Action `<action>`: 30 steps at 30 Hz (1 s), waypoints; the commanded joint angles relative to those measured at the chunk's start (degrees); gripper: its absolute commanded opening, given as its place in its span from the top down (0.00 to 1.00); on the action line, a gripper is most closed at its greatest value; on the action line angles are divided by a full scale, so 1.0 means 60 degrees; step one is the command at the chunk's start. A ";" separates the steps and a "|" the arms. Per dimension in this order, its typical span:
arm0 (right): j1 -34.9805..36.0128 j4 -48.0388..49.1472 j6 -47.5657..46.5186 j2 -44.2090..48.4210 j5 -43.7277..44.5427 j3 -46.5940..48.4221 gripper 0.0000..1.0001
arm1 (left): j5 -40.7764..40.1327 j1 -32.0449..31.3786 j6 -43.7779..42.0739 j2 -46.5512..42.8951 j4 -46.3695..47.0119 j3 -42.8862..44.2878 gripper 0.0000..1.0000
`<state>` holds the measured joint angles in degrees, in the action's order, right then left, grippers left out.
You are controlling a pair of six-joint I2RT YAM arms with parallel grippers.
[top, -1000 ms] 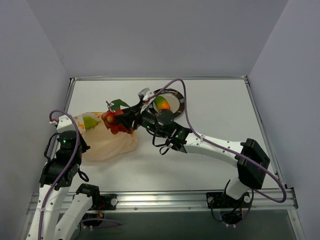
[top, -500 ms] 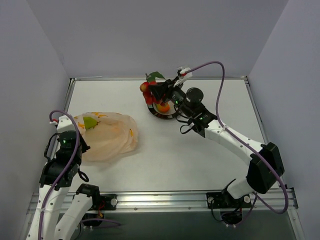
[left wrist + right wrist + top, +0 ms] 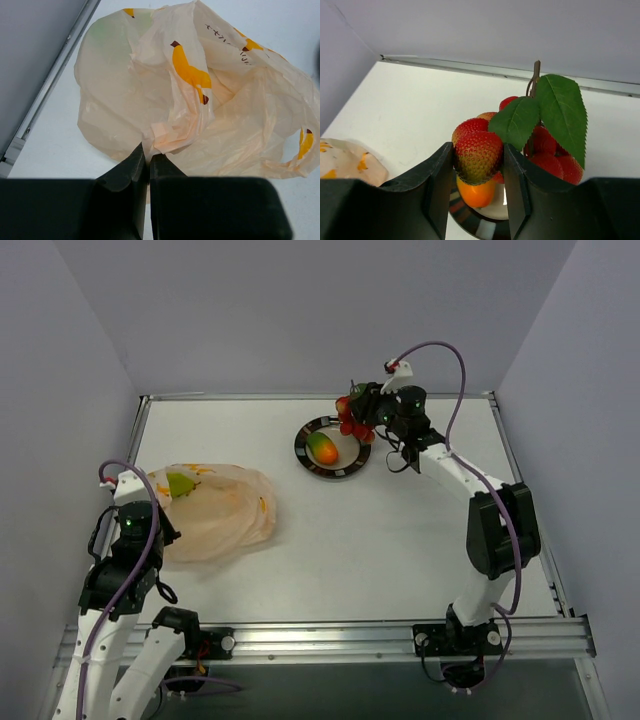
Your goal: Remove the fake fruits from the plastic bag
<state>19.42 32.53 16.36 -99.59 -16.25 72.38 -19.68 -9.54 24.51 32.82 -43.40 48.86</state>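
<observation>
The peach-tan plastic bag [image 3: 215,515] lies at the left of the table, with a lime-green fruit [image 3: 179,484] showing through its far end. My left gripper [image 3: 147,159] is shut on a fold of the bag [image 3: 190,100]. My right gripper [image 3: 479,165] is shut on the red berry cluster [image 3: 520,140] with green leaves and holds it above the far right rim of the round dark-rimmed plate [image 3: 307,465]. The cluster also shows in the top view [image 3: 352,418]. The orange-green mango [image 3: 321,448] lies on the plate, and shows below the berries in the right wrist view [image 3: 476,192].
A metal rail [image 3: 320,396] runs along the back edge of the table, just behind the plate. Grey walls close in the left, back and right sides.
My right gripper has carried the berry cluster from above the bag to the far side of the plate. The left gripper and the bag have stayed still.
</observation>
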 commanded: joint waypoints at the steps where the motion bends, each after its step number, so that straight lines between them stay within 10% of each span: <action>1: -0.0263 0.0320 -0.0295 -0.0450 -0.0807 0.0637 1.00 | 0.0028 0.0096 0.0016 0.0023 0.0216 0.0147 0.98; 19: -0.0351 0.1330 0.0480 -0.1095 -0.0236 -0.0520 0.98 | 0.0131 0.0096 0.0001 0.0009 0.0260 0.0118 0.98; 30: -0.0234 0.0309 0.0379 -0.0541 -0.0016 -0.0580 0.41 | 0.0058 0.0096 0.0001 0.0009 0.0231 0.0118 0.98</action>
<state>17.37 35.44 19.46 -107.35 -17.19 67.92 -19.27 -9.54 24.49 32.82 -43.38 48.86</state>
